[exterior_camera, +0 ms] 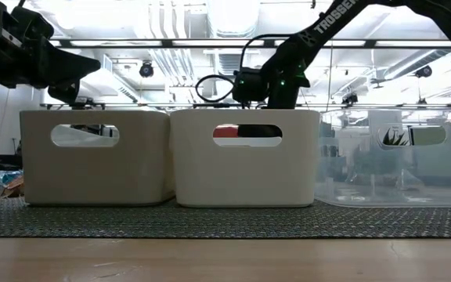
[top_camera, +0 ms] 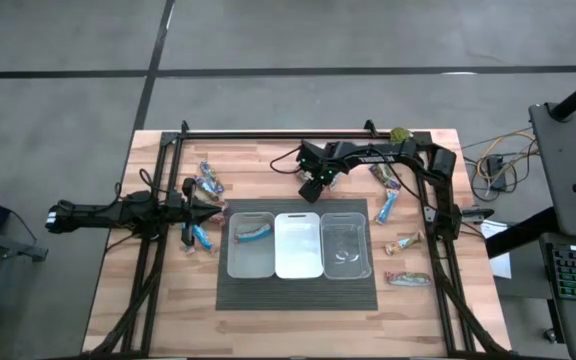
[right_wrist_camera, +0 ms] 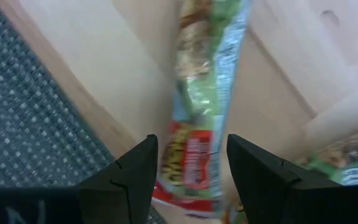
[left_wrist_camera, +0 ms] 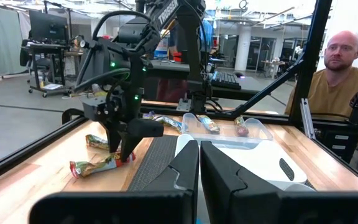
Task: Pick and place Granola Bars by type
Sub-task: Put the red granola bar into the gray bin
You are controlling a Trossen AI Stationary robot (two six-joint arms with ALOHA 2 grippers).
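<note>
Straddling crinkly foil bar: right tool, spread.

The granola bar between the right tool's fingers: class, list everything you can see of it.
The granola bar is a flat oblong in a shiny foil wrapper, green and silvery with a red label at one end and a picture of oats. It lies flat on the bare wooden table, beside the edge of the dark woven mat. The right tool is open astride it; contact cannot be told.
</note>
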